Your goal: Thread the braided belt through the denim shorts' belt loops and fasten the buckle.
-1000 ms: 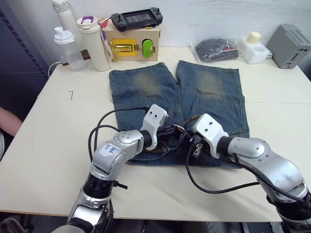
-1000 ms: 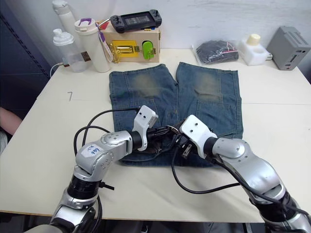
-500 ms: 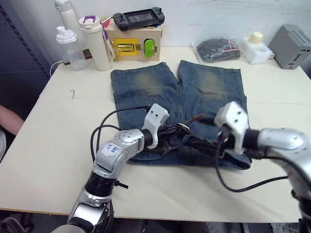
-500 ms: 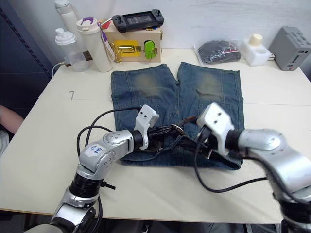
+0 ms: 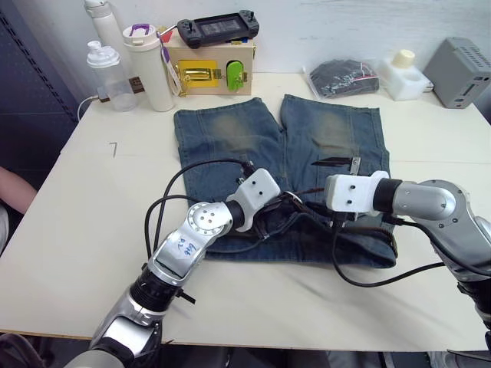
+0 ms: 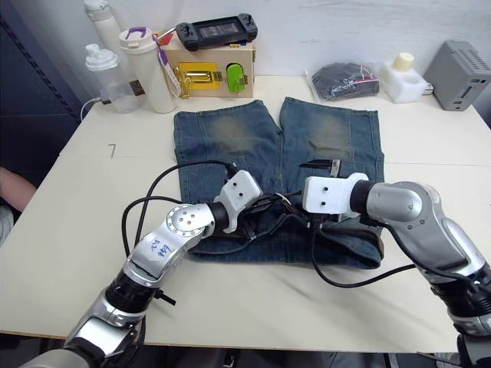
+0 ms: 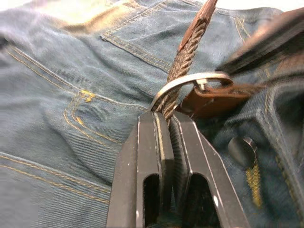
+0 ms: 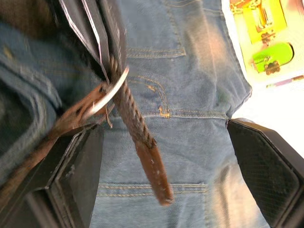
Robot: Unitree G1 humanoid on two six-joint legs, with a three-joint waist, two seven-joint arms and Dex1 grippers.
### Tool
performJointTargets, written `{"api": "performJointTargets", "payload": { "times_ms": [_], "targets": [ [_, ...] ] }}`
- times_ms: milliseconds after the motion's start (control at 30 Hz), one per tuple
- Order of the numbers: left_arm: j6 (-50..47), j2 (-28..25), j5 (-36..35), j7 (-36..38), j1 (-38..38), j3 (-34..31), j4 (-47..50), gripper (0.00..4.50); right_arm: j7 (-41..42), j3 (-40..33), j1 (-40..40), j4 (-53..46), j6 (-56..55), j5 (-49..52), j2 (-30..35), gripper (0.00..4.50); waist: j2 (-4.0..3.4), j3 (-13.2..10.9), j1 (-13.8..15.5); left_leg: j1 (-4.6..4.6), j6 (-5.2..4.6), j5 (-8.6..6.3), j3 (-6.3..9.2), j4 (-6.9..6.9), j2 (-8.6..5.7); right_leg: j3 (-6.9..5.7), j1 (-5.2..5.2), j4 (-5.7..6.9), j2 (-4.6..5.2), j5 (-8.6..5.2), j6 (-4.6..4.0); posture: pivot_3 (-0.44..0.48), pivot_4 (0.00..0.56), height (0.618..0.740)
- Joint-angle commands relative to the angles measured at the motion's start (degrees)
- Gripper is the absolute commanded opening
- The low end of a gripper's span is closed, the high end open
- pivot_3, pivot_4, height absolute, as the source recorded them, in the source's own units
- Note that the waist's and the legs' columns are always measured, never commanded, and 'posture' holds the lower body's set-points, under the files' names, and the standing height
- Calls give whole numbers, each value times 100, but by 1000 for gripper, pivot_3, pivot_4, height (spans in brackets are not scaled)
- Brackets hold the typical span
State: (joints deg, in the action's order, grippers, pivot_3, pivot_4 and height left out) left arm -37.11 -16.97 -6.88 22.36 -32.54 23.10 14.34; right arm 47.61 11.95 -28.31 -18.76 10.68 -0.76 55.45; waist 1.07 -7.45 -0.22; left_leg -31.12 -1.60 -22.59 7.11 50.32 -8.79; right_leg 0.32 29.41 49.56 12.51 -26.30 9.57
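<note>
The denim shorts point(image 5: 222, 134) lie flat on the table, legs pointing away and waistband bunched near me. The braided belt point(image 7: 187, 45) runs through the silver buckle point(image 7: 190, 80) at the waistband. My left gripper point(image 7: 164, 156) is shut on the woven strap right at the buckle, also seen from above point(image 5: 285, 201). My right gripper point(image 5: 337, 162) hovers open over the right leg, its fingers point(image 8: 71, 180) wide apart. The belt's leather tip point(image 8: 152, 175) lies loose between them, untouched. I cannot make out the belt loops in the bunched waistband.
Along the far edge stand two bottles point(image 5: 103, 77), a white tumbler point(image 5: 149, 69), a wooden latch box point(image 5: 211, 65) with a game console point(image 5: 219, 29) on top, a black pouch point(image 5: 345, 77), a white container point(image 5: 403, 73) and a grey box point(image 5: 460, 73). A person's arm point(image 5: 11, 192) shows at the left.
My right gripper has opened, pulled away to the right from the buckle, then turned so its fingers straddle the belt tip. The left gripper keeps its hold on the strap.
</note>
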Motion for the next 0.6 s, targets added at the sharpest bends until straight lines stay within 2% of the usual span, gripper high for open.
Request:
{"api": "performJointTargets", "payload": {
  "times_ms": [33,133,167,200,233,333,533,600],
  "targets": [
    [612,-170,554,71,-40,231,-60,0,71,-10,-57,119,-437,-270,-79,3624,0,0,2,0,0,0,0,1,0,0,0,1,0,0,0,0,150,645],
    [711,-103,612,100,-8,170,-103,0,130,-12,9,185,-499,-384,-88,2068,0,0,2,-3,0,0,0,1,-1,1,6,6,-1,0,0,0,150,645],
    [745,-93,635,104,-6,157,-112,0,143,-16,43,185,-493,-407,-85,1674,0,0,3,-2,0,0,0,1,-1,1,6,6,-1,0,0,0,150,645],
    [789,-86,659,109,-3,147,-119,0,154,-28,72,179,-462,-412,-92,1509,0,0,5,-2,0,0,0,1,-1,0,6,7,-1,0,0,0,150,645],
    [835,-83,677,118,-3,142,-123,0,160,-39,96,173,-435,-413,-97,965,0,0,5,-3,0,0,1,2,-1,0,6,7,-2,0,0,0,150,645],
    [847,-60,711,124,4,117,-138,0,184,-82,143,127,-422,-416,-127,68,0,0,3,-3,0,0,1,2,-1,0,6,7,-1,0,0,0,150,645],
    [990,25,761,116,44,8,-180,0,199,-176,220,12,-290,-426,-189,68,0,0,3,-3,0,0,1,1,-1,0,8,10,-1,0,0,0,150,645],
    [1013,86,495,291,105,-132,-117,819,179,-199,238,15,-256,-428,-209,0,0,0,3,-3,1,0,1,1,-1,0,8,10,-1,0,1,0,150,645]
  ]
}}
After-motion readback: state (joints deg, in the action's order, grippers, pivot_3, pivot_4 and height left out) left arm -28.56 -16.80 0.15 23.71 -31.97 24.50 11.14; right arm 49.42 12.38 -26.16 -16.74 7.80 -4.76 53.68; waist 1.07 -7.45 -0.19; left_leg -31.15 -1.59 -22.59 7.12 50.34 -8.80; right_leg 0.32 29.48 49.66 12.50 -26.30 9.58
